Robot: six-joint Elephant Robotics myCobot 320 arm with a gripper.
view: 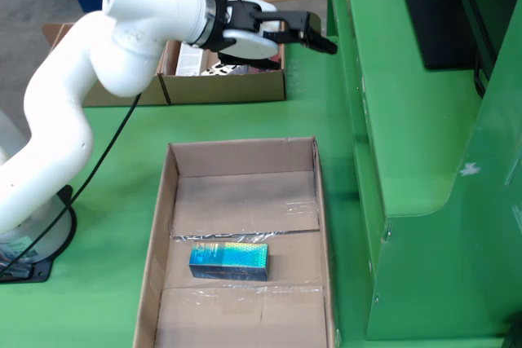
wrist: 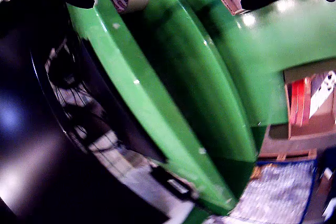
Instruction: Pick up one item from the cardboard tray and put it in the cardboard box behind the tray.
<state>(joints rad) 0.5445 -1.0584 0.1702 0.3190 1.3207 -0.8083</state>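
A green painted bench (view: pixel 245 120) carries a shallow brown cardboard tray (view: pixel 161 226). Inside the tray, toward its near end in the fixed view, lies a shiny blue-green rectangular packet (view: pixel 229 261). Beyond the tray's far end stands an open cardboard box (view: pixel 224 85). The white arm's black end effector (view: pixel 314 39) hangs above that box's right side, its fingers wide apart and empty.

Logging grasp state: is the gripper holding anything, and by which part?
Nothing held. The gripper hangs open and empty beside the back box; one blue box lies in the tray.
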